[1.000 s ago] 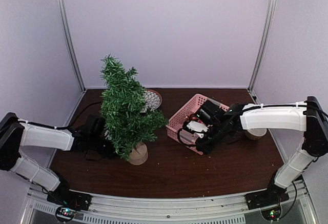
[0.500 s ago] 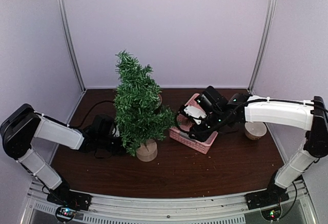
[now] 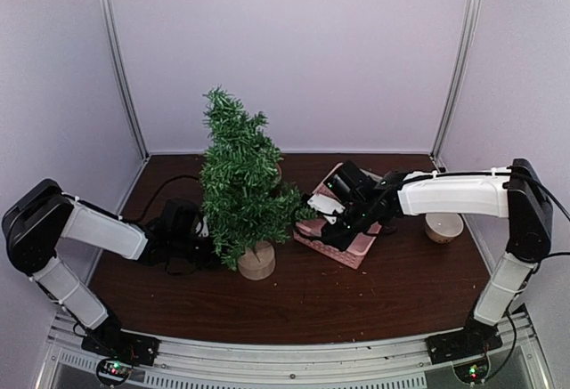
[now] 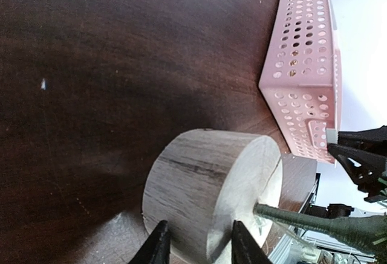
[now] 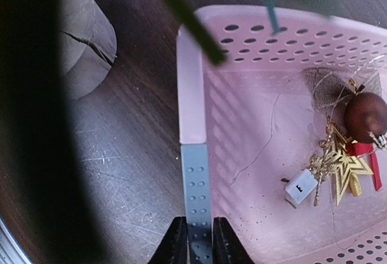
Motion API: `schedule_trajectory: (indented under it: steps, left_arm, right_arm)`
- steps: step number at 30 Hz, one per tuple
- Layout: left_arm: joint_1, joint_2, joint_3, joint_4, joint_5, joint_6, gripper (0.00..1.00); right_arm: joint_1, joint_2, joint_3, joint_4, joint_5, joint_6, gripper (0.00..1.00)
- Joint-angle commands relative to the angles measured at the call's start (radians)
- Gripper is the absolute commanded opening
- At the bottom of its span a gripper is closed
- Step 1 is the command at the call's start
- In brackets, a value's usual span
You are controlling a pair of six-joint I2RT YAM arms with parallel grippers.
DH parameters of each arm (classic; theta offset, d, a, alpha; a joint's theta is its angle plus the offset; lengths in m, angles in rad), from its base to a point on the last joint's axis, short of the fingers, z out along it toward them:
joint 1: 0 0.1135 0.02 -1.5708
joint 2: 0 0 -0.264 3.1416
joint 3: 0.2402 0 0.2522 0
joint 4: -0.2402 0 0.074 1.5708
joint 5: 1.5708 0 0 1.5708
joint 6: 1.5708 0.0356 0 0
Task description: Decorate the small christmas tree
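The small christmas tree (image 3: 239, 175) stands upright left of centre on its round wooden stump base (image 3: 256, 262). My left gripper (image 3: 201, 243) reaches in low from the left, and in the left wrist view my left gripper (image 4: 196, 244) is partly open at the stump base (image 4: 211, 191). My right gripper (image 3: 324, 221) sits at the near end of the pink basket (image 3: 349, 239). In the right wrist view my right gripper (image 5: 198, 244) is shut on the basket's wall (image 5: 192, 104). Inside lie a dark red ball (image 5: 365, 116), a gold star (image 5: 342, 168) and a small white cube (image 5: 300, 186).
A small light bowl (image 3: 443, 226) stands to the right of the basket. A dish (image 3: 277, 172) is mostly hidden behind the tree. The pink basket (image 4: 305, 64) lies close to the stump. White walls enclose the dark wooden table (image 3: 356, 304).
The tree has slid to the right with my left gripper and now stands more upright. My right gripper moved from the basket's near corner to its near wall and closed on it.
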Motion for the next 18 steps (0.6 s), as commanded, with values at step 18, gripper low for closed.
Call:
schedule_trajectory:
  steps: [18]
  left_arm:
    - [-0.034,0.215,0.116,0.066,-0.067,-0.101,0.29]
  right_arm:
    - [-0.018,-0.316,-0.299,-0.139,0.025,0.146,0.08]
